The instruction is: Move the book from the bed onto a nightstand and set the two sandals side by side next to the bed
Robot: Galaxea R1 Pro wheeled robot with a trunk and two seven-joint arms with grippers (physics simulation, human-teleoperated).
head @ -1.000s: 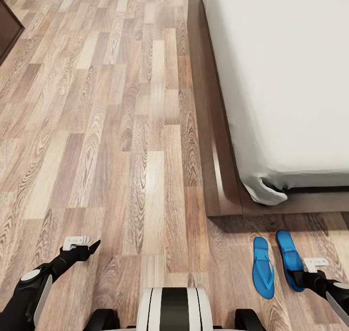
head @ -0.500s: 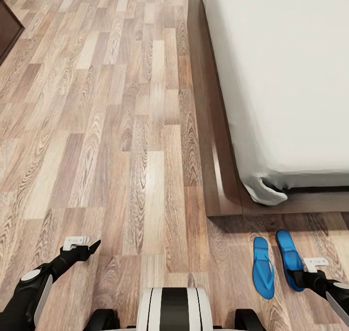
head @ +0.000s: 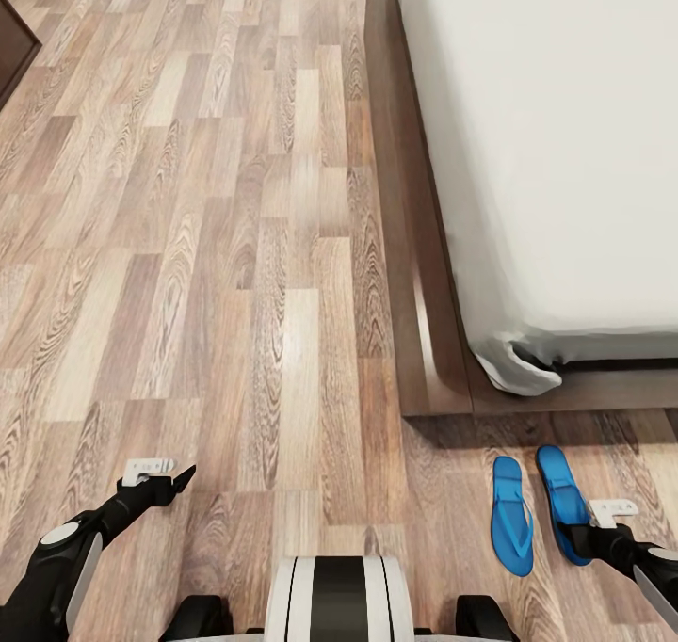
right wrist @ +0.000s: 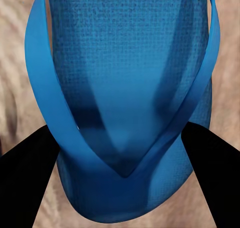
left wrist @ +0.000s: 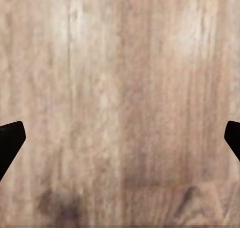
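Sandal lies between right pincer fingers, closed in on it; second sandal beside.

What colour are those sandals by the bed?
Bright blue sandals; the right wrist view shows one clearest.

Two sandals side by side, seemingly off bed corner.

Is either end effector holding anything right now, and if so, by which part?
Left end effector is open over bare floor, holding nothing. Right end effector straddles the strap end of one bright blue sandal; whether it is gripped cannot be told.
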